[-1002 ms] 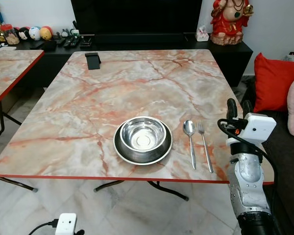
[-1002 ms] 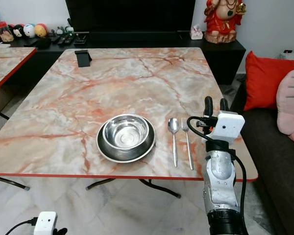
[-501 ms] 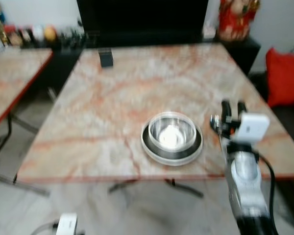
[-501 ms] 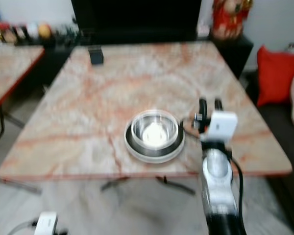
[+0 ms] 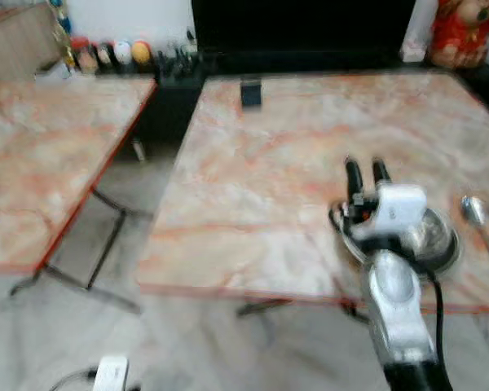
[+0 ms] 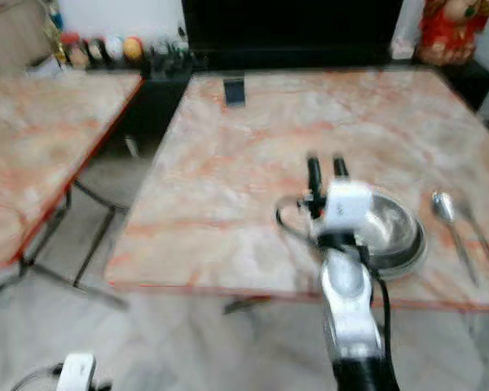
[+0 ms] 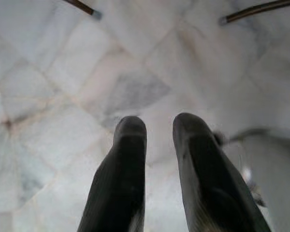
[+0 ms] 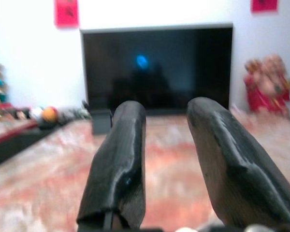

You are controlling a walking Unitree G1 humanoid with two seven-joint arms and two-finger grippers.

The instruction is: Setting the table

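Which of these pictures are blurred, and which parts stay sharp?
Both eye views are motion-blurred: table, bowl and spoon look smeared. Left wrist view: floor tiles soft, left tool fairly sharp. Right wrist view: television hazy, right tool clearer.

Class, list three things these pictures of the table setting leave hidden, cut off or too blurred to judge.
1. Steel bowl: near side hidden behind the right gripper and its arm, eye views.
2. Fork: motion blur hides its tines, right eye view.
3. Spoon: handle cut off at the frame edge, left eye view.
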